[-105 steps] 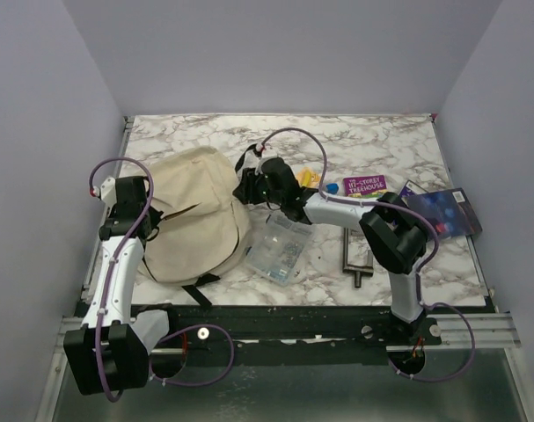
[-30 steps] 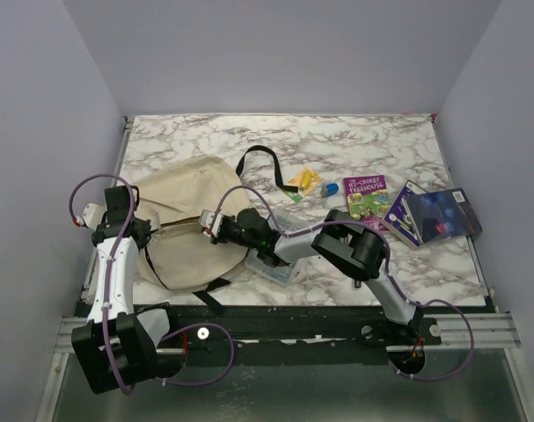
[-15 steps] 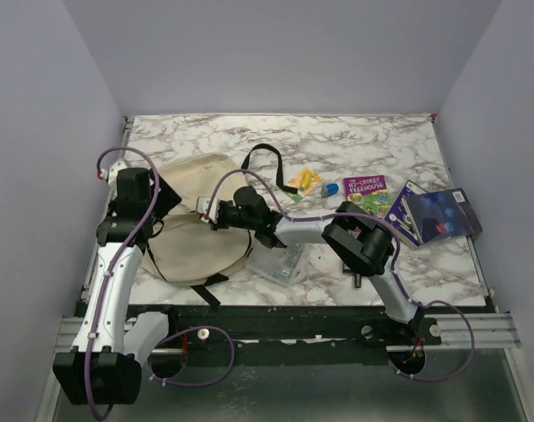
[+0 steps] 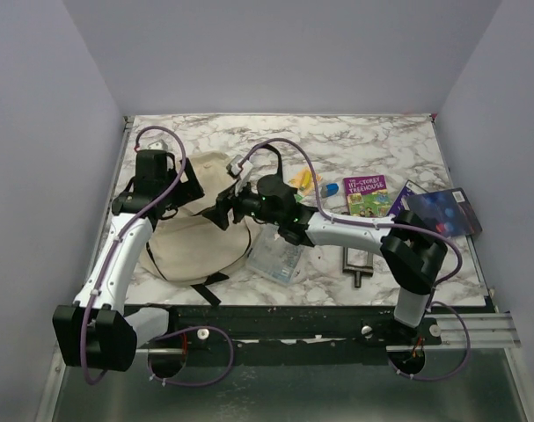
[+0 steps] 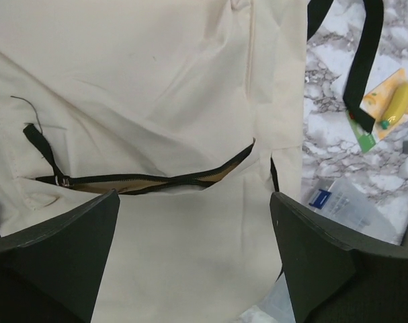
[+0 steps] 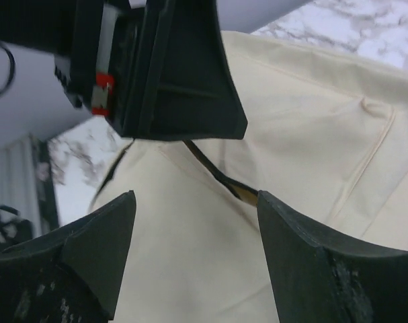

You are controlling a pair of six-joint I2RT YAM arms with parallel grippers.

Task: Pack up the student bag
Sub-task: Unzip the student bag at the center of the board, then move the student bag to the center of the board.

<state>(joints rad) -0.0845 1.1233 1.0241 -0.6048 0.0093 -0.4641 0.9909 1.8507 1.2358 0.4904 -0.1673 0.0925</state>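
The student bag, a cream fabric backpack with black straps, lies flat on the left part of the marble worktop. Both arms reach over it.

The left gripper hangs above the bag's far half. Its fingers are spread wide with nothing between them. The right gripper is over the bag's right edge, just beside the left one, its fingers likewise apart and empty.

The left wrist view shows a black-edged zip opening in the bag, partly parted, with tan lining inside. The same view shows a black strap trailing off the bag onto the worktop, towards a yellow item on a card.

The right wrist view shows the zip line at close range, under the dark body of the left gripper.

The top view shows the rest:
- a clear plastic pouch touching the bag's right edge;
- a purple book and a dark blue book well apart from the bag, to the right.
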